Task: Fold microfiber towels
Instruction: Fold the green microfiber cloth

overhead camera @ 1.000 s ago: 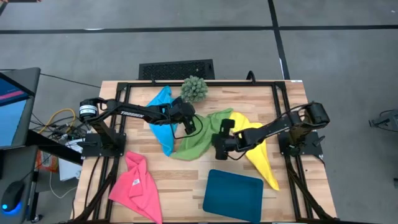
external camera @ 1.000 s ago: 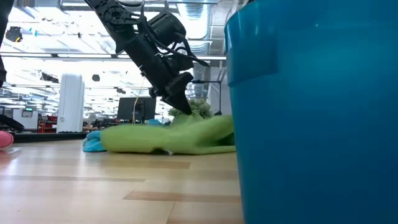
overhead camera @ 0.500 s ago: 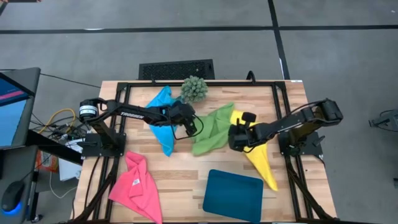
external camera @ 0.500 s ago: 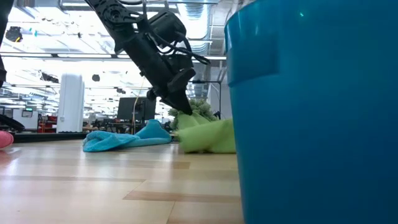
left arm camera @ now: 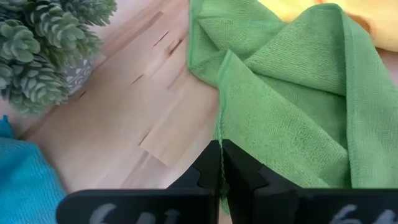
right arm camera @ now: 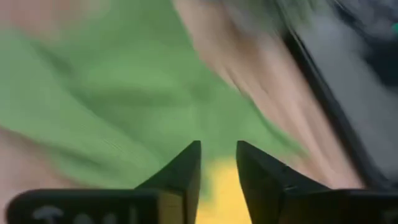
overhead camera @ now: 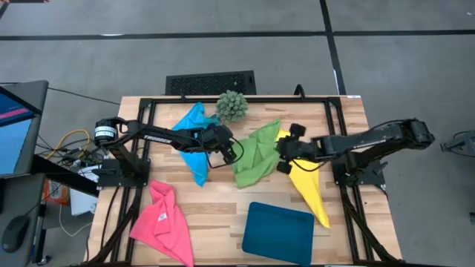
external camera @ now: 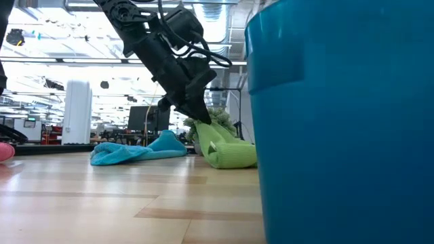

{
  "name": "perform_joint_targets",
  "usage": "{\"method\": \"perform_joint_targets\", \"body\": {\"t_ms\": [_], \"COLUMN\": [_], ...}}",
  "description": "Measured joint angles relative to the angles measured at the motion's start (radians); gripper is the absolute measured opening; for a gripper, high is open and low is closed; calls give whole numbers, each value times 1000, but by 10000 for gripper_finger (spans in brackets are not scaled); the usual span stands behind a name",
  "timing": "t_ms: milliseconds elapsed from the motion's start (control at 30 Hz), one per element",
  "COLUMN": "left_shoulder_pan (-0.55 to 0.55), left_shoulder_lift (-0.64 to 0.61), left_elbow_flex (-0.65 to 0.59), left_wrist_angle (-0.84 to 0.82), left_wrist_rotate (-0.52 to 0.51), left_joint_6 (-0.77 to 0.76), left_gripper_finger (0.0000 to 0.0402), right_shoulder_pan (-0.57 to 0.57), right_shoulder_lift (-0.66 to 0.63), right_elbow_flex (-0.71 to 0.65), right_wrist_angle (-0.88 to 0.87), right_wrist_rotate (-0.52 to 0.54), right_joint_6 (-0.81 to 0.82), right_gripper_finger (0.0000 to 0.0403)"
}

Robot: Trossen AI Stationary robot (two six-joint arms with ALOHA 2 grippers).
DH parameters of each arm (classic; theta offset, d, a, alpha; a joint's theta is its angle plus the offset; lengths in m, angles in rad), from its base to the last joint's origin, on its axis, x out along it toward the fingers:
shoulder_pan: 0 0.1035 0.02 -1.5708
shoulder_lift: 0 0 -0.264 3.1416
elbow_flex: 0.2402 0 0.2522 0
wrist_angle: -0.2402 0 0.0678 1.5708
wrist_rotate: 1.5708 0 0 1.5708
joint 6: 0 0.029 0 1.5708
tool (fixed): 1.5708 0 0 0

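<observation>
Item 1, lime green towel [overhead camera: 254,152]: we find it crumpled at the middle of the wooden surface [overhead camera: 223,215], folded over on itself in loose layers. In the low view it sits as a bunched mound [external camera: 224,146] to the right of the blue cloth.

Item 2, sky blue towel [overhead camera: 194,144]: we find it left of the green one, stretched from far to near, partly under the left arm.

Item 3, yellow towel [overhead camera: 310,189]: we find it right of the green towel, a long tapering shape running toward the near right edge, with its far end beneath the right tool.

Item 4, hot pink towel [overhead camera: 165,219]: we find it at the near left corner, rumpled, well apart from the others.

Item 5, left tool [overhead camera: 228,150]: closed, its fingers [left arm camera: 214,171] pressed together on the left edge of the green towel, pinching that hem up above the surface.

Item 6, right tool [overhead camera: 285,152]: we see its fingers [right arm camera: 186,171] standing apart with a gap between them, holding nothing, hovering at the seam where the green and yellow towels meet.

Item 7, dark teal tray [overhead camera: 277,230]: lying flat near the front edge, just left of the yellow towel's tip.

Item 8, spiky green ball plant [overhead camera: 231,106]: at the far edge, between the blue and green towels.
</observation>
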Motion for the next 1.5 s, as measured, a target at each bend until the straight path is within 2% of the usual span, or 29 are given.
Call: {"method": "perform_joint_targets", "body": {"t_ms": [67,167,333,467,733,967,1500], "left_shoulder_pan": [1,1,0,0,0,0,0], "left_shoulder_lift": [0,0,0,0,0,0,0], "left_elbow_flex": [0,0,0,0,0,0,0], "left_wrist_angle": [0,0,-5,-11,-16,-26,-23], "left_wrist_rotate": [-10,-29,-28,-25,-25,-26,-26], "left_joint_6": [0,0,0,0,4,7,11], "left_gripper_finger": [0,0,0,0,0,0,0], "right_shoulder_pan": [12,37,45,31,34,29,0], "right_shoulder_lift": [-1,46,190,319,518,628,732], "right_elbow_flex": [2,3,2,15,141,213,231], "right_wrist_angle": [148,305,455,560,562,544,508], "right_wrist_rotate": [-82,-119,-148,-254,-349,-392,-395], "right_joint_6": [-51,-125,-181,-179,-196,-200,-189], "right_gripper_finger": [148,156,153,148,150,162,166]}}
